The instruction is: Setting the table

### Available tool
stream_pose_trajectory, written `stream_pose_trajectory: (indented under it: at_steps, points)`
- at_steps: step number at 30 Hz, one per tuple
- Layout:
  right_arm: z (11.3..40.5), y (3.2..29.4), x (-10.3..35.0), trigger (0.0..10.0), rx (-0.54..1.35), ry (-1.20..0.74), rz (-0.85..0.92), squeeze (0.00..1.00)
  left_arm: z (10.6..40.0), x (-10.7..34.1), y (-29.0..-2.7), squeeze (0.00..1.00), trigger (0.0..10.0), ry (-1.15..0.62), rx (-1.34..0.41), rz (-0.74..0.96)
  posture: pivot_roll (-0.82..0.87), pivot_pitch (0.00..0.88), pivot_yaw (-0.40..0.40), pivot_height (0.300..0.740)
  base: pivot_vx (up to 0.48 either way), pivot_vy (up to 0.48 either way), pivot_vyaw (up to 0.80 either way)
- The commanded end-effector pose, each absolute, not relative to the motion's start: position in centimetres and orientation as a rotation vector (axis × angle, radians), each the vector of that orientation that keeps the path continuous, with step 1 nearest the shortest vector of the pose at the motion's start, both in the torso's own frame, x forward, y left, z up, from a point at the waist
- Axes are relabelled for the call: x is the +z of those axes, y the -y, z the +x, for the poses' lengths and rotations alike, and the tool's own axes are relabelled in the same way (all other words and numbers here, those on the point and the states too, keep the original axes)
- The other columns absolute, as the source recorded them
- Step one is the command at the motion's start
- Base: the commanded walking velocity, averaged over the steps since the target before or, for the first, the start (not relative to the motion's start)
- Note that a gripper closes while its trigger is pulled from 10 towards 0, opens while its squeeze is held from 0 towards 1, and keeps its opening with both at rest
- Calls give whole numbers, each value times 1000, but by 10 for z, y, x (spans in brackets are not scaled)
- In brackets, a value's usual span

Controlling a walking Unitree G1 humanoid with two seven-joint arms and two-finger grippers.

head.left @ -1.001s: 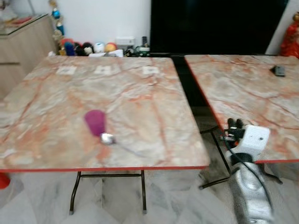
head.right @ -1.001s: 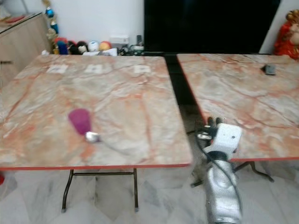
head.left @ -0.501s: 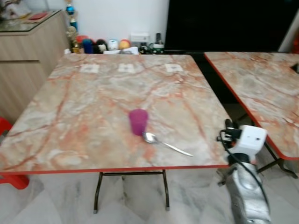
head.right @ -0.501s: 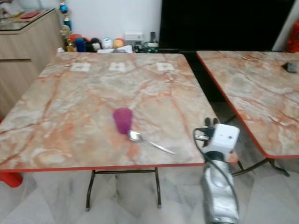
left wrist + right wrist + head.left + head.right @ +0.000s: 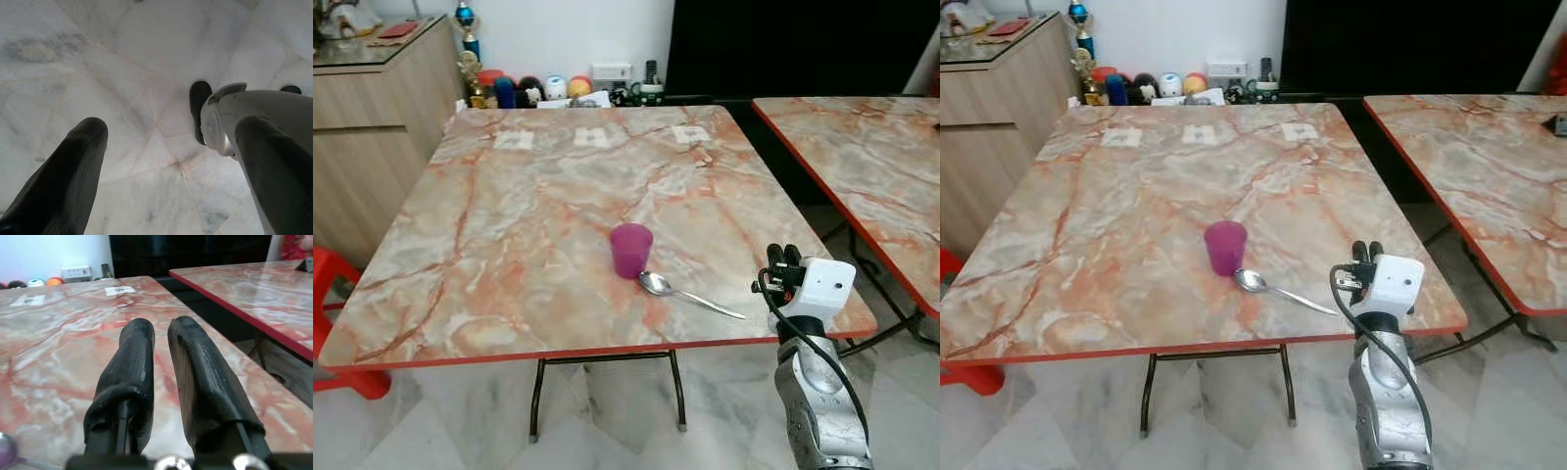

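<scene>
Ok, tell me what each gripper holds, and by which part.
Nothing. The right gripper hovers empty near the table edge; the left gripper hangs open over the floor.

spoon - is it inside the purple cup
No, the spoon lies flat on the marble table, its bowl just beside the purple cup.

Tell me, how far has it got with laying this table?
Barely started, it seems. A purple cup stands upright on the marble table with a spoon lying just beside it; whether they touch is unclear. Nothing is in hand: the right hand hovers by the table's near corner, fingers close together and holding nothing, and the left hand hangs open over the floor. No plates are laid yet.
</scene>
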State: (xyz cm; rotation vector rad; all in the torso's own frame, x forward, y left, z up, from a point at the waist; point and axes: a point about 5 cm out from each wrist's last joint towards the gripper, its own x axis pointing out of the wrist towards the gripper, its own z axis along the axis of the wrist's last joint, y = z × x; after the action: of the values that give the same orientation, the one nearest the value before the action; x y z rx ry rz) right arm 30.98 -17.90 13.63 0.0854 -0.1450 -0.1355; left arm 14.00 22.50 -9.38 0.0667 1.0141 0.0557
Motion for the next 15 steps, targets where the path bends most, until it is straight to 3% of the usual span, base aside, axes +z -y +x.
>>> stream_pose_trajectory:
  at_steps: [1,13,15]
  points:
    - [309,181,137,10000,-140,147,84,0,135,-96,-224,0,10000,-1031,49,55,7,72,-25,740,0,0,0]
    - [310,175,141,10000,-97,171,44,0,135,-96,-224,0,10000,-1035,37,74,6,74,-23,740,0,0,0]
    - [310,174,141,10000,-95,171,41,0,135,-96,-224,0,10000,-1035,37,74,7,74,-24,740,0,0,444]
